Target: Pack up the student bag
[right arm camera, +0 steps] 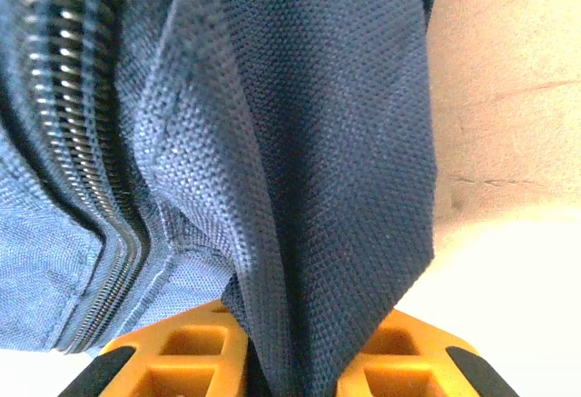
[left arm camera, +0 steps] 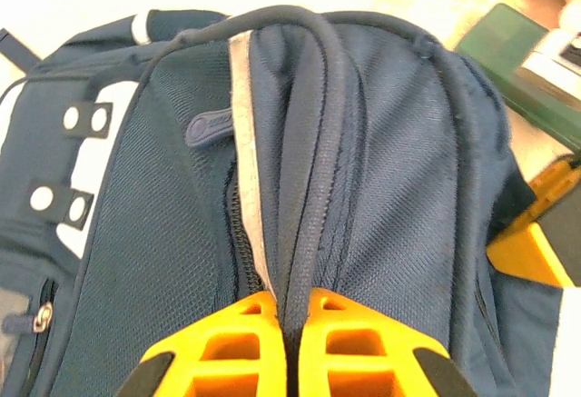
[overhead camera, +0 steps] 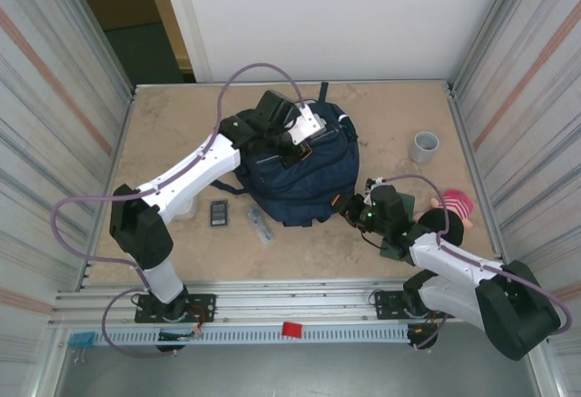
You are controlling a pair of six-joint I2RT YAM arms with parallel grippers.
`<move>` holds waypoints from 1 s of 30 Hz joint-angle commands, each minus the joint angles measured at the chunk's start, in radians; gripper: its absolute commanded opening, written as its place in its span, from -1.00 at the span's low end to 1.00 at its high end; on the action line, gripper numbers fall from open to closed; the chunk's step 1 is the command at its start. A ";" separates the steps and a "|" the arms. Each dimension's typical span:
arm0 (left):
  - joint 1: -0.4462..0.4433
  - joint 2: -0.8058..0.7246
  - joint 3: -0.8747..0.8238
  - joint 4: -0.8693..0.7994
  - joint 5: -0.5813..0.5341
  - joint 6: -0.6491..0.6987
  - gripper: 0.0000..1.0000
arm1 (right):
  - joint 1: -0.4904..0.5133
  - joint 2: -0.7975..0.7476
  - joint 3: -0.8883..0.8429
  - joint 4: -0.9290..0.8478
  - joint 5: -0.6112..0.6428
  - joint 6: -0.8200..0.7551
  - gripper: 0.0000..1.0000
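Observation:
The student bag [overhead camera: 304, 174], a big navy backpack, lies in the middle of the table. My left gripper [overhead camera: 292, 147] is over its middle. In the left wrist view its orange fingers [left arm camera: 227, 342] are shut on a fold of the bag's navy fabric, which runs up between them. My right gripper [overhead camera: 345, 204] is at the bag's near right side. In the right wrist view it [right arm camera: 290, 365] is shut on a fold of navy fabric [right arm camera: 336, 188], with a zip [right arm camera: 82, 143] running along to the left.
A grey cup [overhead camera: 424, 146] stands at the right back. A pink plush toy [overhead camera: 457, 206] and a flat dark green case [overhead camera: 396, 250] lie by my right arm. A black device [overhead camera: 219, 213] and a small grey object [overhead camera: 260, 226] lie left of the bag.

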 commanded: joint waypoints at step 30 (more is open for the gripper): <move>0.202 -0.300 -0.350 0.077 0.695 0.911 -1.00 | -0.133 -0.634 0.141 -0.592 -0.191 -0.796 0.48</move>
